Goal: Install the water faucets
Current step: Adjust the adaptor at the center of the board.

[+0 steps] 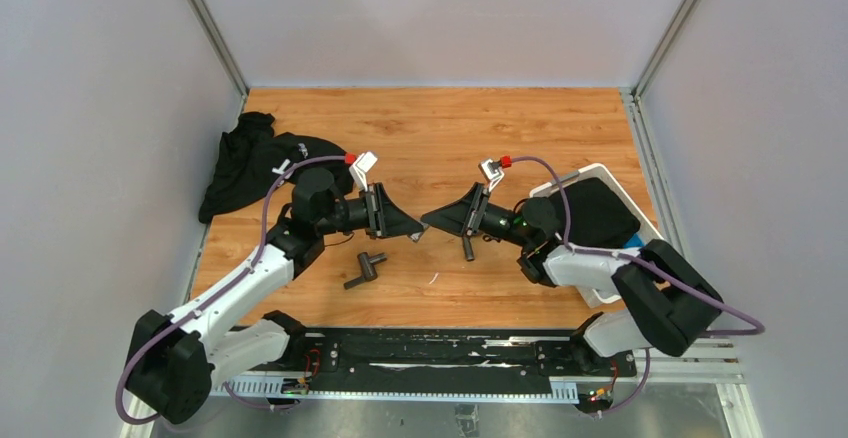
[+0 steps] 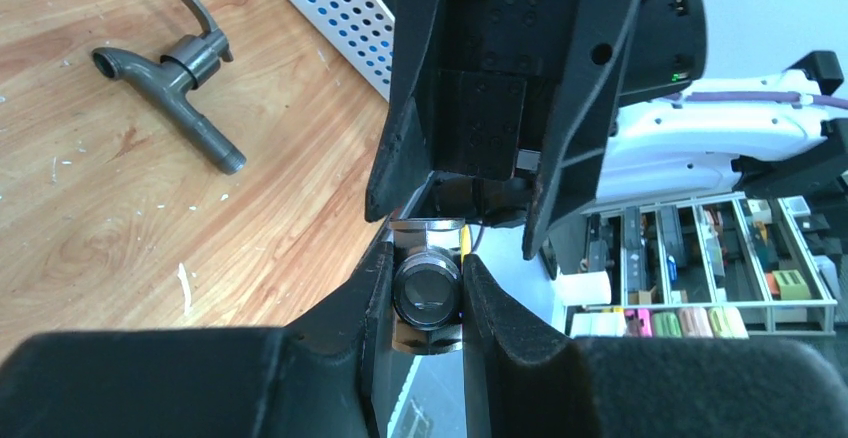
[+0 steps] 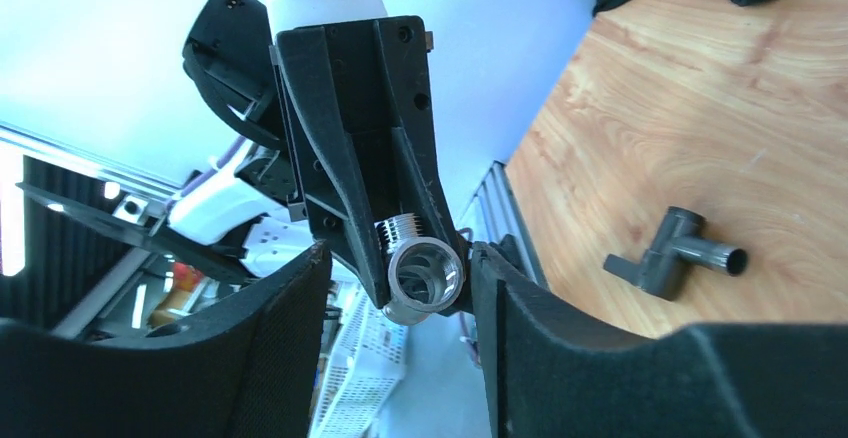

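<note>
Holding silver fitting (image 2: 428,293) | left gripper (image 2: 428,266) clamped | right gripper (image 3: 400,258) spread

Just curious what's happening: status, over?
Left gripper shut on silver threaded fitting. Right gripper open, facing it. Lever faucet, tee piece on table. Fitting between right gripper's fingers.

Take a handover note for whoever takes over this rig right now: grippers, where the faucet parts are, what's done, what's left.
Left gripper: shut on a silver threaded fitting, held above the table.
Right gripper: open, fingers either side of that fitting, not clamped.
Lever-handle faucet: lying loose on the table by the right gripper.
T-shaped faucet piece: lying loose near the left arm.
Done: fitting is in hand. Left: joining everything; no parts look assembled yet.
</note>
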Controlling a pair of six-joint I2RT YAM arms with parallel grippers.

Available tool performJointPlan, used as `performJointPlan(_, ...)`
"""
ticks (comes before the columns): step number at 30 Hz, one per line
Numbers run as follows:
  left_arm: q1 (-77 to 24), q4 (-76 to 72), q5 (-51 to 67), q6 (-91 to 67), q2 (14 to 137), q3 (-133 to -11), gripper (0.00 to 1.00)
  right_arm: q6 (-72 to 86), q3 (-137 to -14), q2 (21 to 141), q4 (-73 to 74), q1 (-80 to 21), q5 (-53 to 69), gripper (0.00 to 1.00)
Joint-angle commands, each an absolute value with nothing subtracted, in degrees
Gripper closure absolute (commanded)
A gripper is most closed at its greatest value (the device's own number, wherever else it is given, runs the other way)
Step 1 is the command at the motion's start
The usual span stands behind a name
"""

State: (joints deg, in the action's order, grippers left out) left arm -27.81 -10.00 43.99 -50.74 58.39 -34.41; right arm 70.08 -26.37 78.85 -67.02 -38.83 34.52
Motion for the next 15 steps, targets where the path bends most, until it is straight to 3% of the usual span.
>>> performJointPlan(1,-27.4,-11.9,46.3,-49.4,56.9,-35.8,1.0,80.7,-24.3,83.8,-87.2,-38.4,35.0,0.5)
performJointPlan(7,-27.3,-12.0,46.3,-49.3,56.6,-35.8,1.0,82.2,-23.2,85.7,-90.1,-38.4,34.6,0.64)
performJointPlan(15,-27.2,-12.8,46.8,-50.4,57.7,-36.1,1.0,80.5,-23.1,84.3,-87.4,-38.8,35.8,0.66)
